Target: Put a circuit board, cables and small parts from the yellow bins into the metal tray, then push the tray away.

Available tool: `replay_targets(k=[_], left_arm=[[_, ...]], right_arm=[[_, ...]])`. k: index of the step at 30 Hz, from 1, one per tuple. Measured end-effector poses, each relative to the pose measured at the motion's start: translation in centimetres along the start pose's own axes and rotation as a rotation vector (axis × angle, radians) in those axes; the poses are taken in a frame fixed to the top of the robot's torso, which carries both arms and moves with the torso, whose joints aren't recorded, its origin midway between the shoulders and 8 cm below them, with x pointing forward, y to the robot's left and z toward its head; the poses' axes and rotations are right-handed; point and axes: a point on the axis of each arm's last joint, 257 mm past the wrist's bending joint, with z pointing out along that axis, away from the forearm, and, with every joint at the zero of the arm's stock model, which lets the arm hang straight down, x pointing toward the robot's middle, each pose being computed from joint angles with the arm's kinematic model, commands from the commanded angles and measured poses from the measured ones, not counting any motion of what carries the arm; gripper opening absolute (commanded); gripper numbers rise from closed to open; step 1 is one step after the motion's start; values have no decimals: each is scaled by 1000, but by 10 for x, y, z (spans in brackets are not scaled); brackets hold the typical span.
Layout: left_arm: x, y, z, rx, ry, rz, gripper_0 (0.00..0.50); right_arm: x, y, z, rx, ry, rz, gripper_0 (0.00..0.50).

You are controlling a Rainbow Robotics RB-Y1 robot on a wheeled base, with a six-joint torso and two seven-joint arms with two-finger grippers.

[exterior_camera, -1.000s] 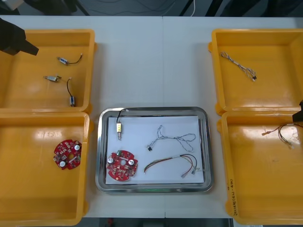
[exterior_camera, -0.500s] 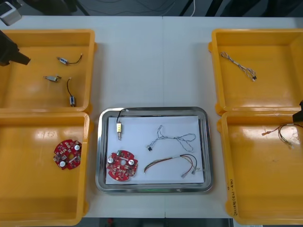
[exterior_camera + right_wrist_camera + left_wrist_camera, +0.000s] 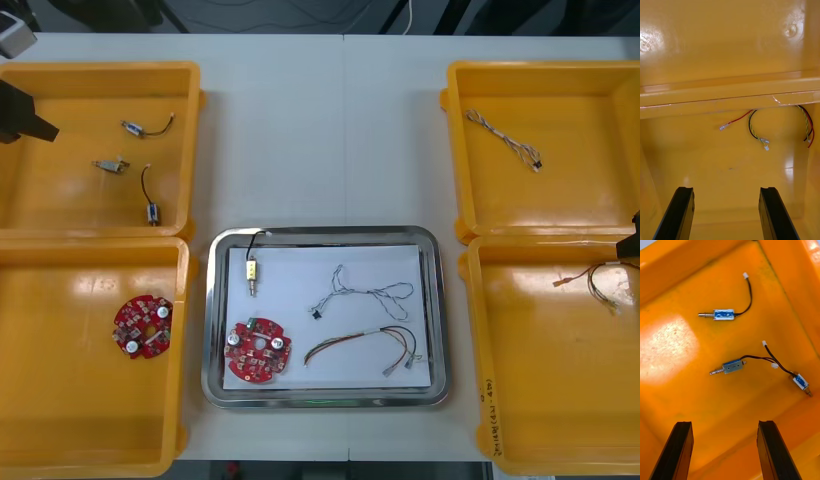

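Front view shows your left gripper (image 3: 30,118) drawn back to the left edge of the far left yellow bin (image 3: 60,190), fingers spread wide and empty, with three small metal parts (image 3: 728,366) lying beyond them. The metal tray (image 3: 325,234), at the bench's near middle, already holds a circuit board (image 3: 259,351), cables (image 3: 365,295) and one part (image 3: 252,272). I judge loading not done: another metal part from that bin must go in before the push. Your right gripper (image 3: 726,191) hangs open and empty over the near right bin (image 3: 550,380)

Nothing legible anywhere right now. There's a short line of dark writing on the inner rim of the near right bin (image 3: 487,395), running along it, but it's too small to make out.
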Motion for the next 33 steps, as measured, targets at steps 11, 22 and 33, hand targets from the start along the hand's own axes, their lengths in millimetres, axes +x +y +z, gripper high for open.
replay_targets(k=[11, 22, 33], left_arm=[[-4, -40, -6, -53, 33, -376, 500], [3, -77, 15, -34, 39, -309, 500], [18, -96, 43, -58, 90, -433, 500]], right_arm=[[0, 1, -1, -5, -1, -1, 500], [0, 1, -1, -5, -3, -4, 500], [0, 2, -2, -9, -2, -6, 500]])
